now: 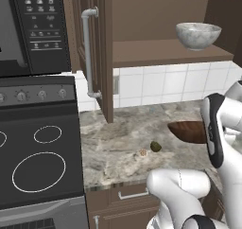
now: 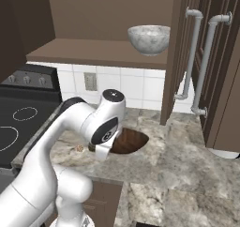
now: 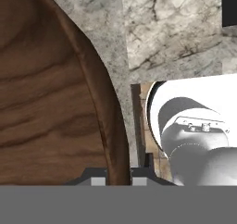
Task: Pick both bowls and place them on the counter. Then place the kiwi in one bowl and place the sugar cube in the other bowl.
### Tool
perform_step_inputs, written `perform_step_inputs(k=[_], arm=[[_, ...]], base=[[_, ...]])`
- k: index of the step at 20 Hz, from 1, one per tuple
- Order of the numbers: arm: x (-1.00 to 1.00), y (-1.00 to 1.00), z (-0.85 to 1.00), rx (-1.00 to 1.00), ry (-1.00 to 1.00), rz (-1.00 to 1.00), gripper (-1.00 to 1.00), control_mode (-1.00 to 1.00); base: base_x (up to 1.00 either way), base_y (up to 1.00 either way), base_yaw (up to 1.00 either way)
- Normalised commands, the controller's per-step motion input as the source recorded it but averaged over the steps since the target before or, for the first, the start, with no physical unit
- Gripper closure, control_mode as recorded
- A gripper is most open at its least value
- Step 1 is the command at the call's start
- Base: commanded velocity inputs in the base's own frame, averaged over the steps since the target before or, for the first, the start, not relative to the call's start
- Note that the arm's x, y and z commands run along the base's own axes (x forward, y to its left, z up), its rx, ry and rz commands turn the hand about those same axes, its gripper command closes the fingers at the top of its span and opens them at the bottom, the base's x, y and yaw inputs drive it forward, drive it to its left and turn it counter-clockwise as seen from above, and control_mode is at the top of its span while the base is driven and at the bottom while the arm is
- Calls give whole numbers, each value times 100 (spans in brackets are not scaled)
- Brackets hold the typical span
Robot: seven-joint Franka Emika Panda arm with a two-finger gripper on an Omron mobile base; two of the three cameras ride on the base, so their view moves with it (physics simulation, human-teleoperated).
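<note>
Gripper pinches the rim of the wooden bowl, one finger on each side of the wall, jaws nearly together. The wooden bowl sits low over the counter, tilted; contact cannot be told. Kiwi and sugar cube lie close together on the counter, left of the bowl. Marbled bowl stands on the cabinet shelf above.
</note>
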Motion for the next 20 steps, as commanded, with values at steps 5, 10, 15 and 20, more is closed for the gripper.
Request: perform_step_inputs(k=[5, 10, 15, 20], arm=[[49, -9, -34, 0, -8, 3, 100, -100], [43, -15, -35, 0, -6, 5, 100, -100], [40, -21, -34, 0, -1, 4, 100, -100], [44, -15, -36, 0, 0, 4, 100, -100]], base=[[0, 0, 0], [0, 0, 0], [0, 0, 0], [0, 0, 0]])
